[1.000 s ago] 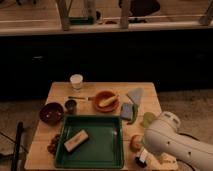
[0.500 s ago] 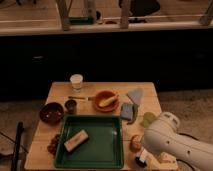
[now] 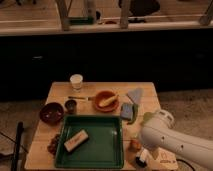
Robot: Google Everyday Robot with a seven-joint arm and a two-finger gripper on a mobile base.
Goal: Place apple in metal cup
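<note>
Light wooden rectangular table (image 3: 60, 92), bearing all items below. White, rounded robot arm (image 3: 167, 140), entering from the lower right and lying over the table's front right corner. Dark green rectangular plastic tray (image 3: 102, 147), at the front centre of the table. Orange-red round bowl (image 3: 106, 106), behind the tray's far right corner, holding a long yellow fruit (image 3: 106, 100). Dark brown round bowl (image 3: 51, 113), at the left edge, just beyond the tray's far left corner. Blue-grey rectangular sponge (image 3: 127, 111), right of the tray's far edge, with a green strip along its right side. Grey triangular cloth (image 3: 135, 94), behind the sponge, near the right edge. Tan rectangular block (image 3: 76, 140), lying at a slant in the left half of the tray. White paper cup (image 3: 76, 81), upright near the table's back edge, left of centre. Small dark grey dull-metal cup (image 3: 71, 105), upright between the brown bowl and the orange-red bowl, just behind the tray. Small round red-orange apple (image 3: 135, 145), resting on the table just right of the tray near the front edge, beside the arm and well apart from the metal cup. Gripper (image 3: 142, 158), low at the front edge just in front of the apple; whether it is released or clenched cannot be told.
</note>
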